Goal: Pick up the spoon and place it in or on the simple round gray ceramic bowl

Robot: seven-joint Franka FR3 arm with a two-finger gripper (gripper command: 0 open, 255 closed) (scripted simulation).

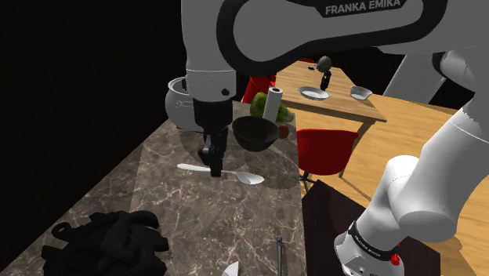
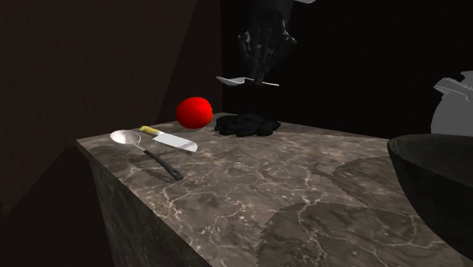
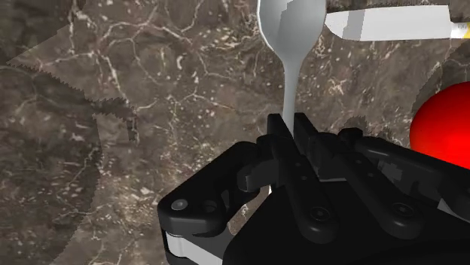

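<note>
So my fingers (image 3: 306,139) are pinched shut on the thin handle of the spoon (image 3: 290,34), and the scoop end pokes way out past the tips. Honestly not much of a grip, just two pads on a skinny shiny stick. The spoon is up in the air, roughly level, clear of the marble-looking table (image 1: 157,200). Looking past it I can see a knife (image 3: 392,22) and a red ball (image 3: 444,120) lying on the table. The dark bowl (image 1: 255,135) I'm aiming for is near, just beyond my hand in the shoulder view, with a paper roll (image 1: 272,102) right behind it. What worries me is that the heavy end hangs off to one side of the grip. A quick swing could make the spoon swivel or slide out from between my fingers before I'm over the bowl. It's also long, so if I come in low one end could clip the rim and shove the bowl. And if I let go off-centre it might just tip over the edge onto the table.
</note>
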